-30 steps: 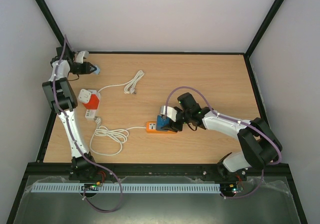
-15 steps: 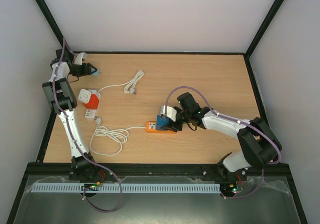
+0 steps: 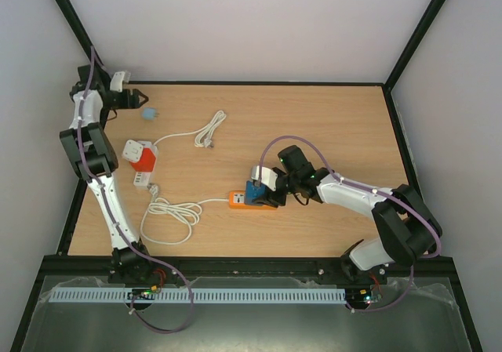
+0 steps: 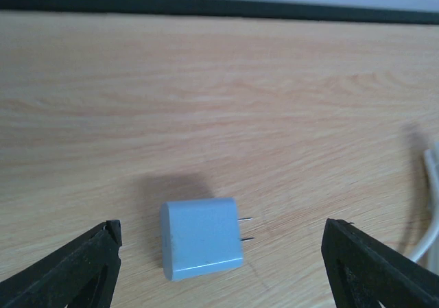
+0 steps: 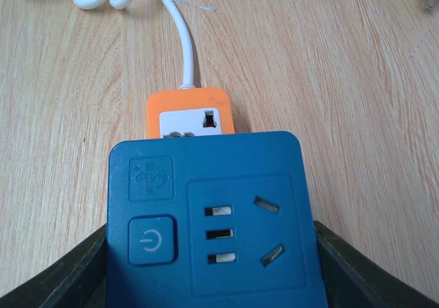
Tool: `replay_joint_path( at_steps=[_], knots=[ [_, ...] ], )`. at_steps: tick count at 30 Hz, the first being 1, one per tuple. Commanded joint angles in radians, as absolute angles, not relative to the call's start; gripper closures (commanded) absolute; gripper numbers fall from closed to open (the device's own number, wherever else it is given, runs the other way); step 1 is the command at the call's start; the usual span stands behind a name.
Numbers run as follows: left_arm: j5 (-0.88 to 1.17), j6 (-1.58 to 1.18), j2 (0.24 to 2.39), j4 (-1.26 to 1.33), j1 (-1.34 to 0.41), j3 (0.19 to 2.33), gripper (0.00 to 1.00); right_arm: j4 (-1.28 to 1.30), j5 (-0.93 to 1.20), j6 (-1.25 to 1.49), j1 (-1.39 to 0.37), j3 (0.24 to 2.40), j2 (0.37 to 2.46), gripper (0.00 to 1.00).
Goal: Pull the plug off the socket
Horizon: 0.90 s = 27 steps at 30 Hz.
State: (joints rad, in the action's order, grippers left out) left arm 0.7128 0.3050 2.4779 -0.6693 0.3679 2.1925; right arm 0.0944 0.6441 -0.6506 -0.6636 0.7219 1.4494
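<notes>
Just toward 6 o'clock of the centre of the table [image 3: 329, 117], the right end effector [image 3: 261, 194] clamps the blue socket [image 5: 212, 226], its fingers pressed to the block's two flanks. The socket's face carries no plug. In the right wrist view it overlaps the near end of the orange power strip [image 5: 191, 112], whose white cable [image 3: 169, 211] coils away toward 11 o'clock.

Farther back, at the table's 10 o'clock corner, the light-blue plug [image 4: 202, 238] lies on its side on the wood. Its prongs point to 3 o'clock in the left wrist view (two thin pins, touching nothing). A second ago it was pinched in the left end effector [image 3: 141, 97]. Those jaws have since swung wide and now hold nothing, and the fingertips [image 4: 89, 253] stand well out to either side of the plug without touching it. From overhead the plug rests just beside that end effector, at its 5 o'clock.

The release suggests the pull is done: plug and socket lie well apart, and what seems left is for the arms to draw back.
</notes>
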Motion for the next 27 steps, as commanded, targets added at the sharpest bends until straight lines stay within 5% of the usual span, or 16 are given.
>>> replay_joint_path(
  at_steps=[1,5,19,27],
  knots=[
    [0.717,0.350,2.348,-0.697,0.375,2.174,0.15,0.103,0.593,-0.648,-0.673,0.716,1.468,0.64],
    [0.736,0.382,2.266,-0.715,0.374,2.130,0.01,0.096,0.588,-0.642,-0.673,0.712,1.465,0.55],
    [0.782,0.589,1.856,-0.708,0.330,1.688,0.00,0.029,0.608,-0.586,-0.673,0.690,1.377,0.18],
    [0.721,0.779,1.663,-0.757,0.169,1.461,0.00,0.031,0.620,-0.588,-0.665,0.668,1.301,0.09]
  ],
)
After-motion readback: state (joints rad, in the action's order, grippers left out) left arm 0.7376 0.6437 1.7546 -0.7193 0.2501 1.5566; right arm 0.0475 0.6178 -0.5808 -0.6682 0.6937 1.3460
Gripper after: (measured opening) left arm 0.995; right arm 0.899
